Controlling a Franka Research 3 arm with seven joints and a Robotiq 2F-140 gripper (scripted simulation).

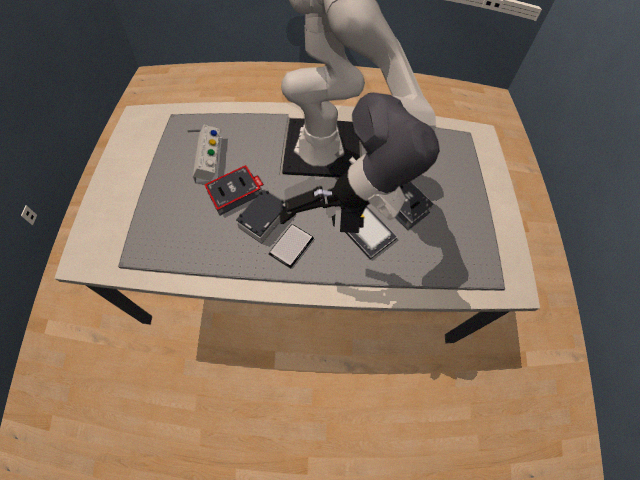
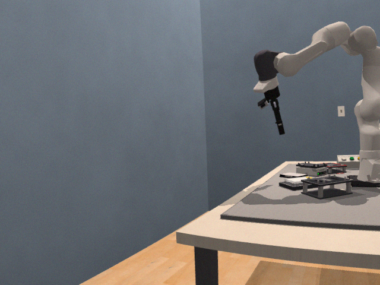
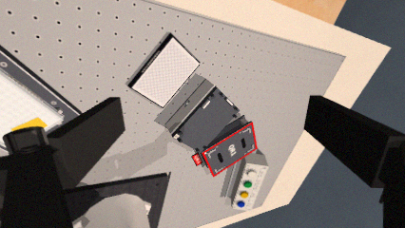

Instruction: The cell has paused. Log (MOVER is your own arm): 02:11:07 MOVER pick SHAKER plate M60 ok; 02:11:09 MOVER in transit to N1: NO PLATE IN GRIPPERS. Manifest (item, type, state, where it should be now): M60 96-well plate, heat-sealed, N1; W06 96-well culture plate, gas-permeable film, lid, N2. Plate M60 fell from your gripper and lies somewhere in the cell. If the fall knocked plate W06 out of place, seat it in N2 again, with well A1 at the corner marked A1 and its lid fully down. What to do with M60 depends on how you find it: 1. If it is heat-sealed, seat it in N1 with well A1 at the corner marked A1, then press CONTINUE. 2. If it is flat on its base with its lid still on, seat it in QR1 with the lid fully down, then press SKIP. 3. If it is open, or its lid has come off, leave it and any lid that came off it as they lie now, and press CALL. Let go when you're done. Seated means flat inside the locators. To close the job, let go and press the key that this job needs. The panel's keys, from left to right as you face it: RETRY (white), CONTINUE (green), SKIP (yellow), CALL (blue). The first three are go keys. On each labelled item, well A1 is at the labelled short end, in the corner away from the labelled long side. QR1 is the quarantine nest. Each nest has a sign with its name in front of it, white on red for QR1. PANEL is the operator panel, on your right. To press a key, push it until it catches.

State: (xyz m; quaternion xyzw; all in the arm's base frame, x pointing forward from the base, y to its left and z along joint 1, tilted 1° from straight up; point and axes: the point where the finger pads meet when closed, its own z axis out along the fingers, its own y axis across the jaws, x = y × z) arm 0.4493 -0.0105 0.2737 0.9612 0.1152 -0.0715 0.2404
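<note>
A plate (image 1: 291, 244) (image 2: 293, 175) (image 3: 164, 72) with a flat white, finely dotted top lies flat on the grey mat (image 1: 180, 237), just in front of the dark shaker block (image 1: 260, 214) (image 3: 206, 119). A second white plate (image 1: 373, 235) (image 2: 291, 183) (image 3: 19, 102) with a yellow mark sits in a black-framed nest; my arm partly hides it. A raised dark nest (image 1: 412, 202) (image 2: 326, 182) stands beside it, empty. My gripper (image 1: 323, 211) (image 2: 277, 119) (image 3: 214, 113) is open and empty, high above the mat between the two plates.
The red-bordered QR1 nest (image 1: 233, 187) (image 3: 230, 149) (image 2: 336, 166) is empty, beside the shaker. The key panel (image 1: 206, 152) (image 3: 247, 189) (image 2: 348, 159) stands behind it with white, green, yellow and blue keys. The arm's base (image 1: 317, 142) is at the mat's back.
</note>
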